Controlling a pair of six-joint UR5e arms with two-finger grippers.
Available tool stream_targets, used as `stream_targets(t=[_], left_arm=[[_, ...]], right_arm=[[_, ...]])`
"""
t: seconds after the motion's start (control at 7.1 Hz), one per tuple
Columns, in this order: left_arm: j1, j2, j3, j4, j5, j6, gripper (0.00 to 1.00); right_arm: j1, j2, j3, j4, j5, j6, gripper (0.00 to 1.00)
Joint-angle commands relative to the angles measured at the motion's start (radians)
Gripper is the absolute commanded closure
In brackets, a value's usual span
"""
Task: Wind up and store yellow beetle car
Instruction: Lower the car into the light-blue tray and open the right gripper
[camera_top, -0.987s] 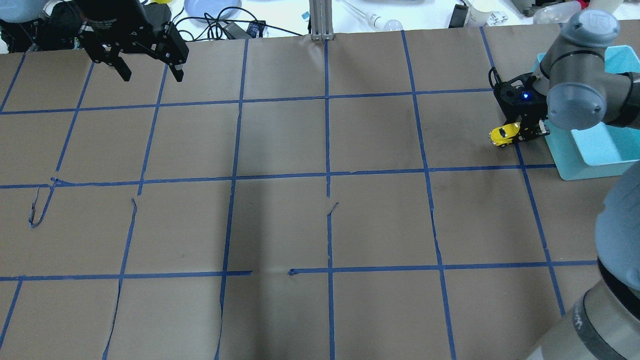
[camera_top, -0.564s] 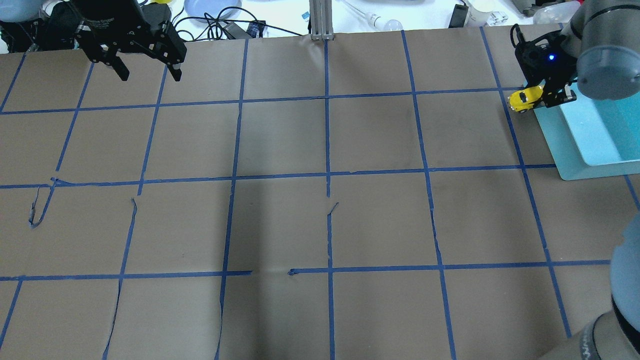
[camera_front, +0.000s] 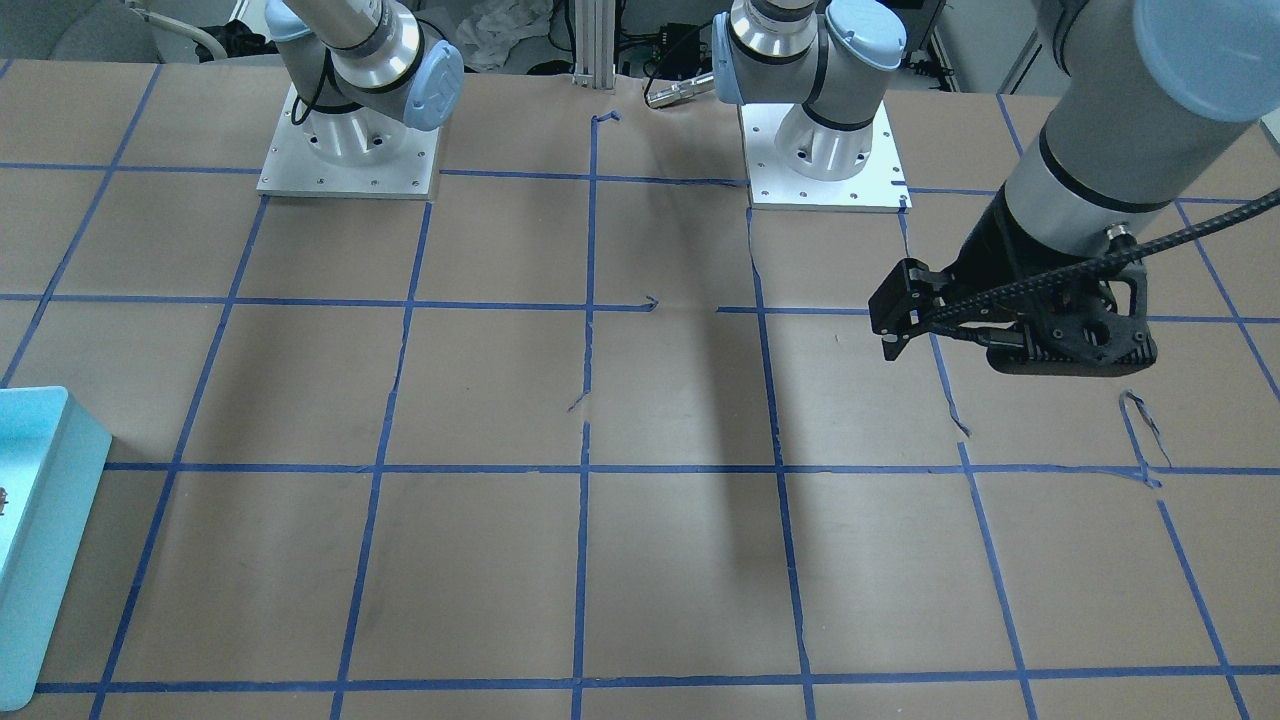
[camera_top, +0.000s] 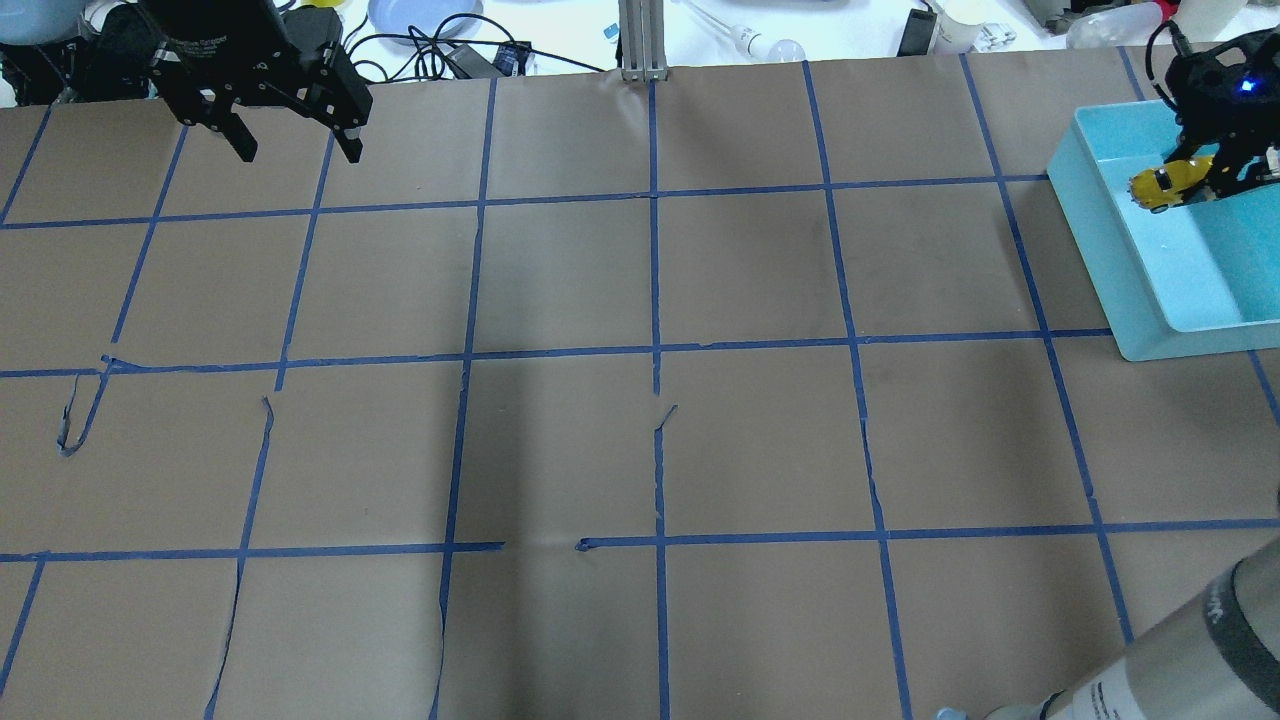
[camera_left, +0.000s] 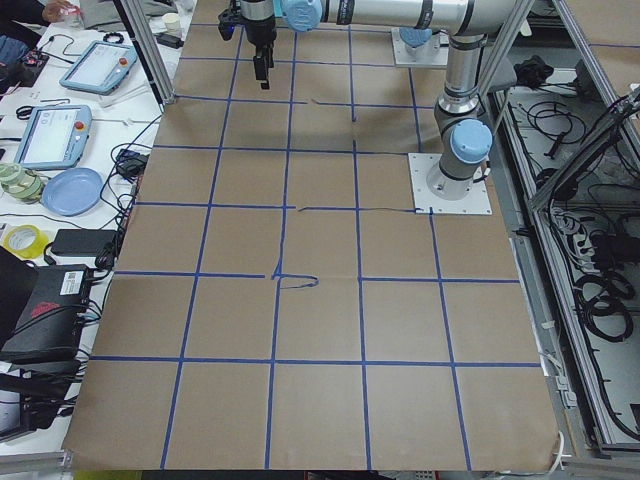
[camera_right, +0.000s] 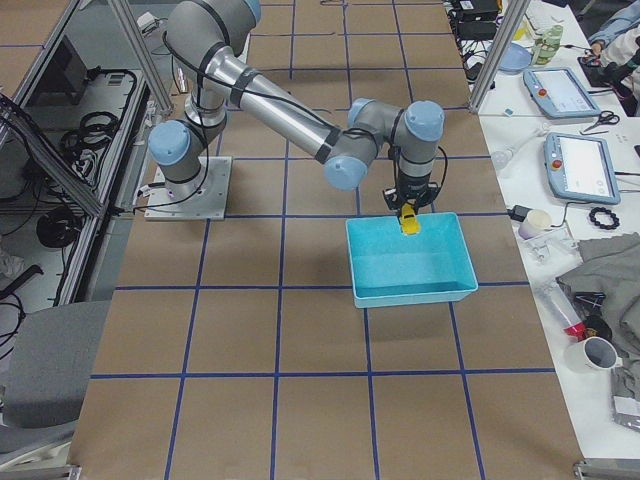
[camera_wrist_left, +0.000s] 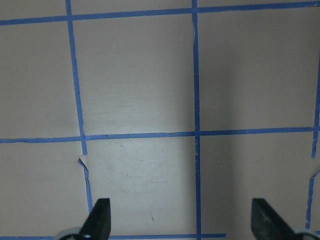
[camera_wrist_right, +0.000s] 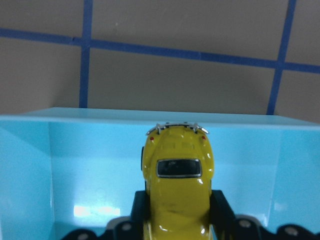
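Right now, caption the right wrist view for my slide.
Right gripper holds the yellow toy car over the blue bin.

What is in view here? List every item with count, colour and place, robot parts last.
yellow beetle car: one, yellow, held over the bin's interior
bin: one, turquoise, at the table's right edge in the overhead view
table: one, brown paper with a blue tape grid, under both arms
plate: one, light blue, on the white bench beyond the table
tablets: two, light blue frames, on the same bench
right gripper: one, black, shut on the car above the bin
left gripper: one, black, open and empty, over the table's far left corner in the overhead view
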Motion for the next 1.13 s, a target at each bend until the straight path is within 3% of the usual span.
stream_targets(t=[0.0, 0.56, 0.85, 0.99], left_arm=[[0.0, 0.0, 0.0, 0.0, 0.0, 0.0, 0.0], [-0.002, 0.0, 0.0, 0.0, -0.002, 0.0, 0.0], [0.0, 0.005, 0.0, -0.002, -0.011, 0.007, 0.0], [0.003, 0.011, 0.0, -0.002, -0.011, 0.01, 0.0]], right_arm=[[-0.095, 0.079, 0.004, -0.005, 0.032, -0.098, 1.0], [-0.097, 0.123, 0.019, -0.052, 0.021, -0.148, 1.0], [-0.097, 0.118, 0.042, -0.052, 0.023, -0.146, 0.54], [-0.097, 0.111, 0.037, -0.054, 0.024, -0.134, 0.39]])
